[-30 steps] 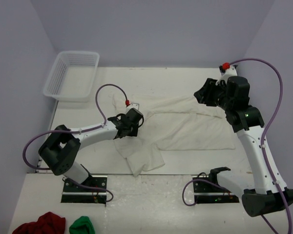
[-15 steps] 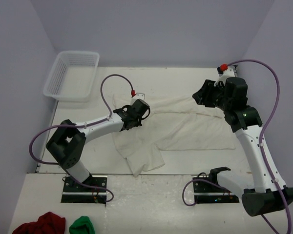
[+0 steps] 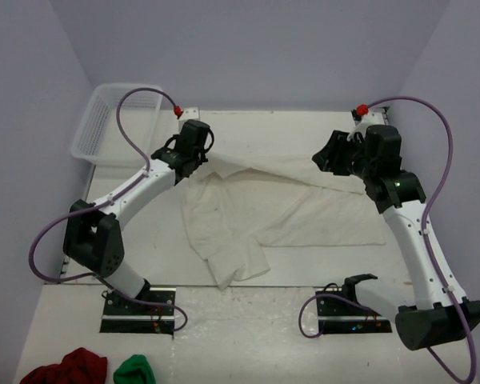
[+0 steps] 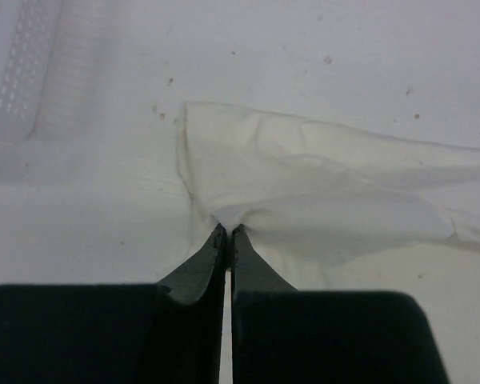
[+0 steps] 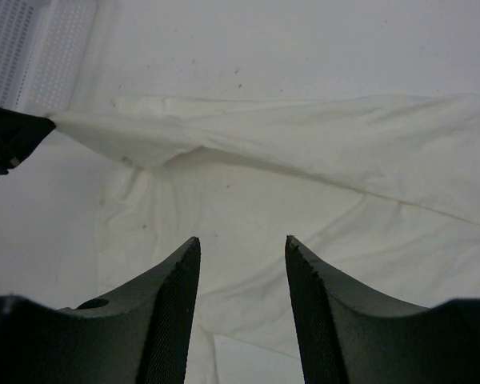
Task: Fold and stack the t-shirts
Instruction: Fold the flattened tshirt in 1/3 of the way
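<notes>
I've got the left tool (image 4: 227,230) clenched on the shirt (image 3: 296,216) at 10 o'clock, long axis running toward 3, right tool (image 5: 242,240) released.

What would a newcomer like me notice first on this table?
A big off-white t-shirt sprawls rumpled across the middle of the table. The left pincer is shut on its far-left edge, holding it raised, while the right pincer hangs open over the shirt's right side. A white basket sits at the far-left corner.

No readable text, label, brand or number shows anywhere.
</notes>
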Controlling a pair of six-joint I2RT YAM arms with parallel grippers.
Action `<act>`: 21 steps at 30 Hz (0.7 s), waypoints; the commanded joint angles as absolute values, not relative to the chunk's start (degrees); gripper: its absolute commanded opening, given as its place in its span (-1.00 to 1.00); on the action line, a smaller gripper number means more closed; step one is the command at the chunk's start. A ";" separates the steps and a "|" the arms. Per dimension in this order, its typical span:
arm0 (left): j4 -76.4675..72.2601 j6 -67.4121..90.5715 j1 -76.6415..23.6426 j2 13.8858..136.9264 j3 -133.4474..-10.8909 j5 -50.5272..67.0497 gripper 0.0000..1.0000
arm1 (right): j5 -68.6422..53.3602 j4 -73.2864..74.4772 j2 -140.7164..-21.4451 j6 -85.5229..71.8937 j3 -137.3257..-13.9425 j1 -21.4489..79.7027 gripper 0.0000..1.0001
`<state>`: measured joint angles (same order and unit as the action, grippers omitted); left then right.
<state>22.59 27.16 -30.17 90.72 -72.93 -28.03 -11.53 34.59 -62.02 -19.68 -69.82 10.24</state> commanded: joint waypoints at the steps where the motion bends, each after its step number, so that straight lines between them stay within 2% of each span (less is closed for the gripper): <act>1: 22.94 24.70 -27.87 94.38 -76.45 -27.34 -1.00 | -12.75 32.34 -62.23 -19.60 -69.70 10.46 -0.03; 5: 22.24 24.61 -27.69 99.57 -78.57 -24.71 -0.99 | -12.92 32.17 -62.49 -19.60 -69.52 10.37 -0.02; 8: 20.57 24.34 -27.69 103.44 -79.19 -22.07 -0.52 | -12.83 32.08 -63.10 -19.51 -69.43 10.46 -0.02; 9: 20.13 24.26 -27.69 104.93 -79.36 -21.54 -0.14 | -13.09 31.99 -63.19 -19.42 -69.26 10.46 -0.02; 13: 17.59 23.29 -27.69 105.03 -78.93 -20.39 0.37 | -13.53 31.73 -64.25 -19.60 -68.38 10.72 -0.02; 15: 16.88 23.03 -27.69 103.89 -78.05 -21.88 0.46 | -13.62 31.55 -64.51 -19.69 -67.85 10.90 -0.03; 17: 16.79 23.20 -27.86 101.00 -76.91 -24.42 0.44 | -13.36 31.73 -64.95 -19.69 -68.03 11.16 -0.02; 20: 15.65 22.68 -29.87 95.38 -73.67 -24.79 0.34 | -13.10 32.25 -65.13 -19.60 -69.08 11.25 -0.02; 21: 15.64 22.41 -30.14 93.53 -73.13 -23.74 0.13 | -13.10 32.26 -65.13 -19.60 -69.43 11.25 -0.02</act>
